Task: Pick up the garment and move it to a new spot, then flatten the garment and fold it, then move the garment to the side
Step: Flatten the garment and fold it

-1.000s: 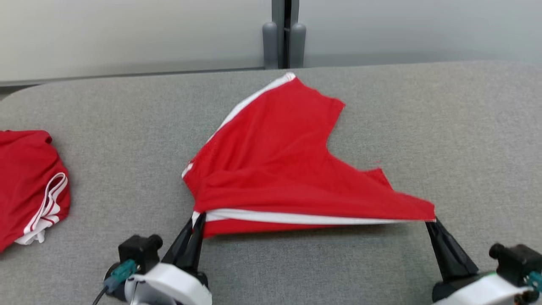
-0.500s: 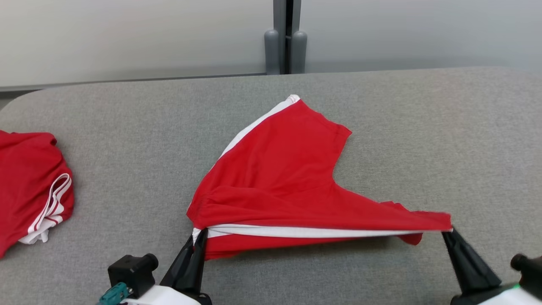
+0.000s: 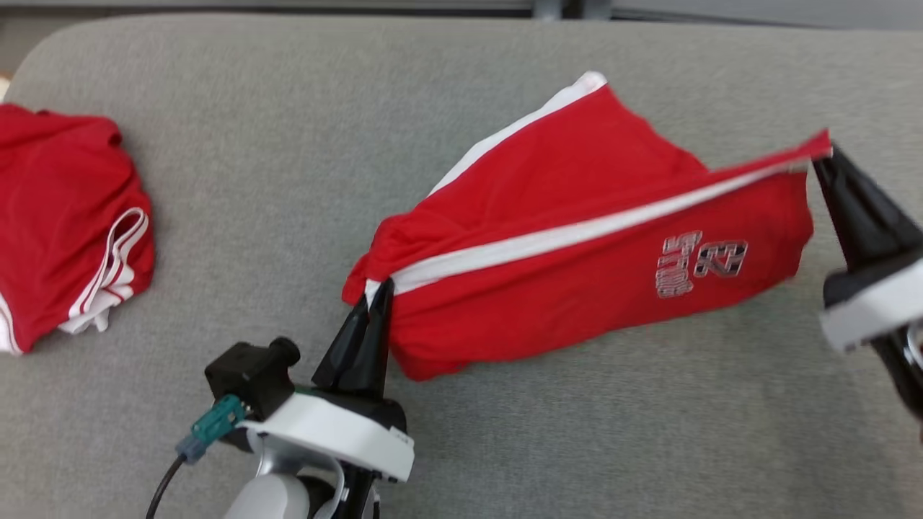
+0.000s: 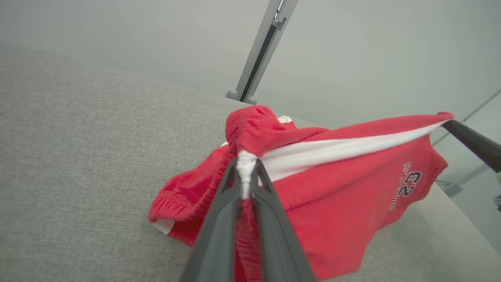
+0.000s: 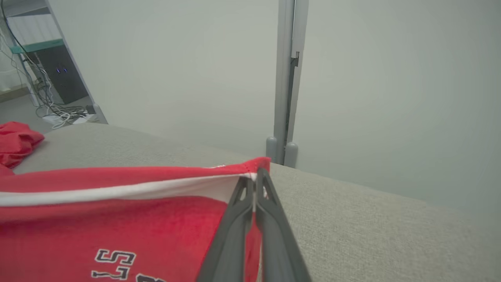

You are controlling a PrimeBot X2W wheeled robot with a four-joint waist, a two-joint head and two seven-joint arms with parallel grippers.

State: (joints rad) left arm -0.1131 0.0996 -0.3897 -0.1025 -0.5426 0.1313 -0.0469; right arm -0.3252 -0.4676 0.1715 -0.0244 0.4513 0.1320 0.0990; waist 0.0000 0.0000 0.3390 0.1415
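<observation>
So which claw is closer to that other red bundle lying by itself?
Left. The left gripper, gripping the shorts, sits right of the red bundle; the right gripper holds the shorts' far corner, further away.

Garment (image 3: 577, 288): soft matt red cloth, white trim. Worktop (image 3: 288, 144): coarse grey woven fabric, matt. Left tool (image 3: 382, 287), right tool (image 3: 824, 153): smooth dark plastic, matt.

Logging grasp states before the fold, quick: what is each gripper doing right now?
Left gripper: shut on the red garment, at its near white-striped corner.
Right gripper: shut on the red garment, at the raised far corner.
</observation>
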